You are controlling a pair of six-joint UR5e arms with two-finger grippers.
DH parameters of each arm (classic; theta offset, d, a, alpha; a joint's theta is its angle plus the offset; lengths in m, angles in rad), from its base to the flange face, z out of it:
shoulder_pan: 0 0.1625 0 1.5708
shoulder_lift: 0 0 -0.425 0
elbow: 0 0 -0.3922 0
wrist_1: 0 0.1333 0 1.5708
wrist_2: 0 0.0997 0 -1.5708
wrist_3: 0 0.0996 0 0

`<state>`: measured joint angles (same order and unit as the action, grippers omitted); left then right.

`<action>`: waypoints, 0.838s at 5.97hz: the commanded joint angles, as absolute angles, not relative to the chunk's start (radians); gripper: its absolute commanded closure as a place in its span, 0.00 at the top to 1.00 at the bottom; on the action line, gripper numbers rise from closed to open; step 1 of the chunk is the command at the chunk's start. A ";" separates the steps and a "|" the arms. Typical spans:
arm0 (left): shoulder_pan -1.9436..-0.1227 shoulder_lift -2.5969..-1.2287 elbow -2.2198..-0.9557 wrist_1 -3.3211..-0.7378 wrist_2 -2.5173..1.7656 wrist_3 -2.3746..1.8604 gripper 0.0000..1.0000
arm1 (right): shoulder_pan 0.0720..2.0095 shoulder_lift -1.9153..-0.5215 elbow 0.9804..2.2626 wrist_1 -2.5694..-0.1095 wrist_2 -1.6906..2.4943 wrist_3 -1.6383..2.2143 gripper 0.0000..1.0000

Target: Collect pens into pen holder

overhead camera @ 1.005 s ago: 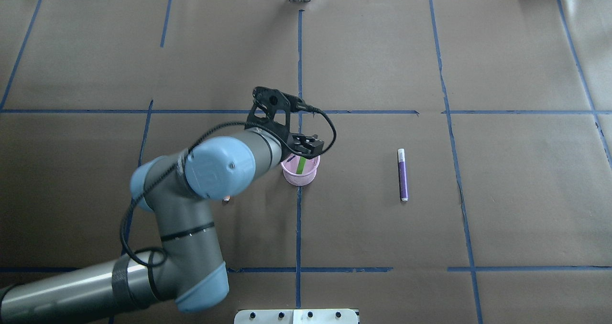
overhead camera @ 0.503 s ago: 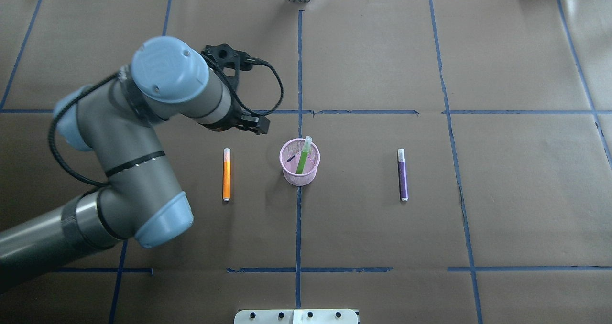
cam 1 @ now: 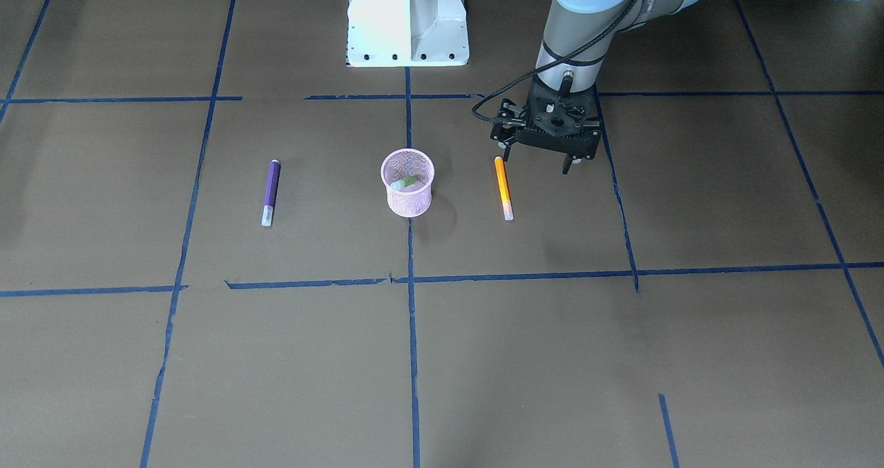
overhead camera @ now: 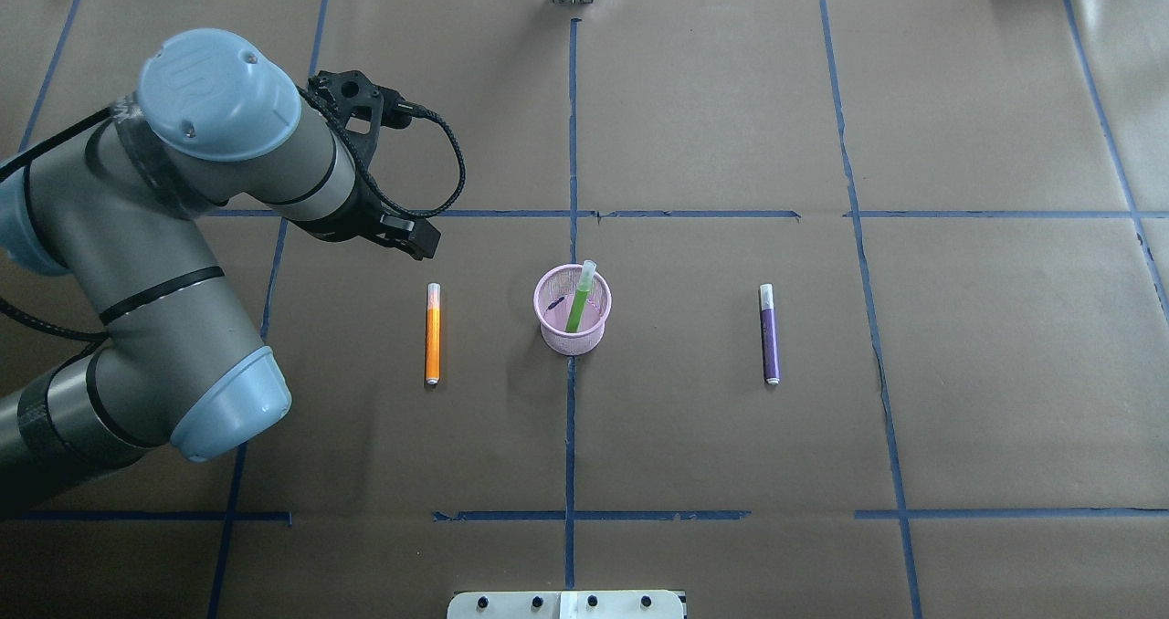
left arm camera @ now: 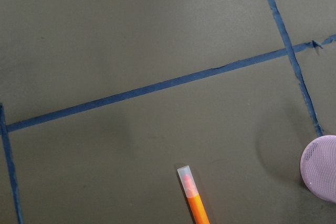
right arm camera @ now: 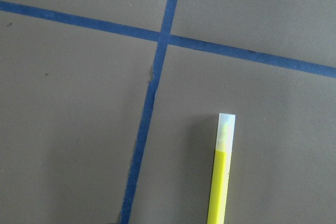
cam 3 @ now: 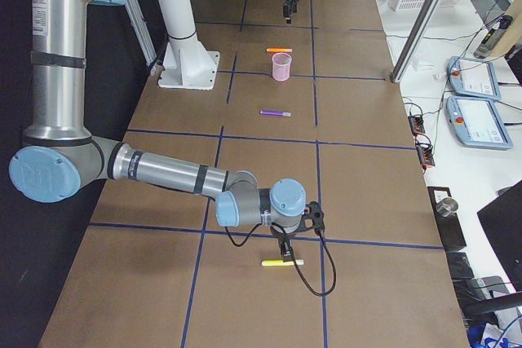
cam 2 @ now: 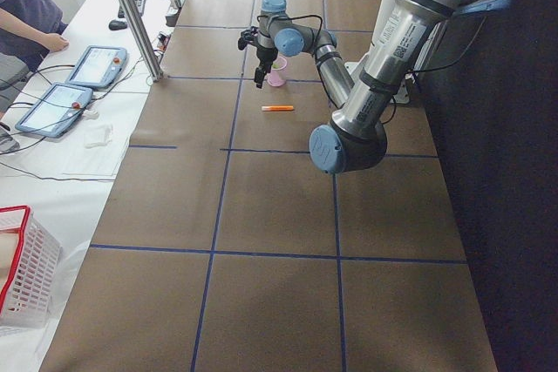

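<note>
The pink mesh pen holder [overhead camera: 573, 329] stands at the table's middle with a green pen [overhead camera: 577, 304] leaning inside it. An orange pen [overhead camera: 433, 334] lies to its left and a purple pen [overhead camera: 770, 334] to its right. My left gripper [cam 1: 539, 161] is open and empty, hovering just beyond the orange pen's [cam 1: 503, 188] far end. Its wrist view shows the orange pen's cap [left arm camera: 185, 176] and the holder's edge [left arm camera: 321, 176]. A yellow pen [cam 3: 282, 263] lies far off on my right side. My right gripper [cam 3: 285, 248] hangs over it; I cannot tell whether it is open or shut.
Blue tape lines [overhead camera: 571, 418] divide the brown table cover. The white robot base [cam 1: 407, 19] stands at the table's near edge. Tablets [cam 2: 52, 106] and a white basket [cam 2: 26, 267] sit beyond the table's far side, with an operator nearby.
My left gripper has drawn away from above the pen holder, moving left and further out. The green pen stays leaning in the holder. The orange pen has come into view.
</note>
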<state>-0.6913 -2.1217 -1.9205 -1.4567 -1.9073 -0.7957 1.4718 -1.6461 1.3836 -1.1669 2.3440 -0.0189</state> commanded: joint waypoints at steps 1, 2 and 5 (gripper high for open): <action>-0.693 -2.120 -1.928 -1.456 -1.910 -0.790 1.00 | 1.431 -1.573 1.208 -1.046 2.330 0.023 0.83; -0.693 -2.120 -1.931 -1.456 -1.910 -0.790 1.00 | 1.410 -1.556 1.163 -1.013 2.285 0.021 0.82; -0.693 -2.121 -1.931 -1.456 -1.910 -0.790 1.00 | 1.378 -1.546 1.117 -1.006 2.278 0.021 0.71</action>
